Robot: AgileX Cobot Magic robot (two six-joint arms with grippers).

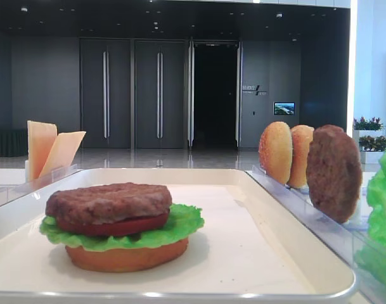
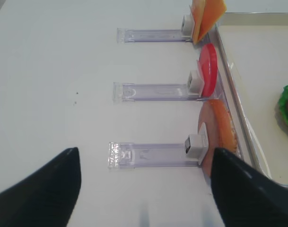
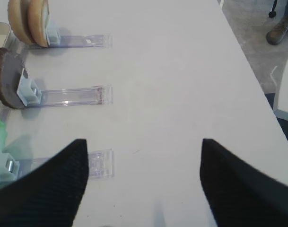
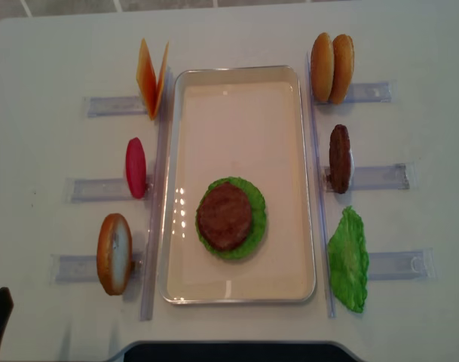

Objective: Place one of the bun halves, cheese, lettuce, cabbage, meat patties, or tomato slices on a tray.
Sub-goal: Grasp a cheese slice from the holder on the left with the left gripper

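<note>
Our left gripper [image 2: 144, 189] hangs with its two dark, finely ribbed fingers [image 2: 44, 189] spread wide and nothing between them, above the smooth white table [image 2: 54, 85]. Just ahead lies a narrow clear plastic rack [image 2: 153, 153] with a tan bun half [image 2: 219, 130] standing on edge at its end. Our right gripper [image 3: 144, 184] is likewise spread and empty over the table, its fingers the same black weave.

Beyond the left gripper, a glossy red tomato slice [image 2: 209, 71] stands upright in the next rack, and thin orange-yellow cheese [image 2: 207, 16] squares lean in the far one. On the right side, two speckled, domed bun halves [image 4: 332, 68] stand together, then a rough, dark brown meat patty [image 4: 339, 158], then a ruffled green lettuce [image 4: 348, 260] leaf.

Between the two rows sits the cream tray [image 4: 240, 290], rounded at the corners with a raised rim. On it we see a stack [image 1: 120, 225]: a bun half at the bottom, wavy lettuce, a tomato slice, and a grainy patty on top.
</note>
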